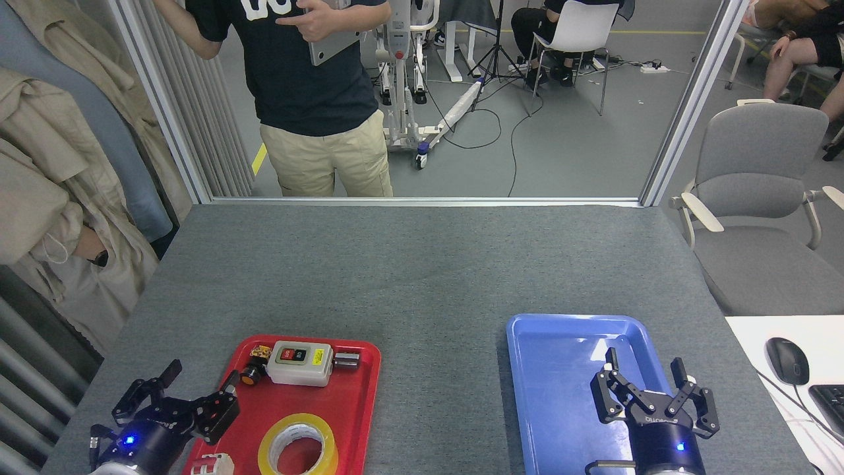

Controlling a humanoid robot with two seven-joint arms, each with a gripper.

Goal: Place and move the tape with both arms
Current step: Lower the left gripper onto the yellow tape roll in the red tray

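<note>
The tape, a yellow roll with a white core, lies flat at the near end of the red tray. My left gripper hangs open over the tray's left edge, just left of the roll and not touching it. My right gripper is open above the right part of the blue tray, with nothing between its fingers.
On the red tray's far end sit a beige switch box with small parts beside it. A person stands beyond the table's far edge. A grey chair is at the right, a mouse and keyboard on a white desk.
</note>
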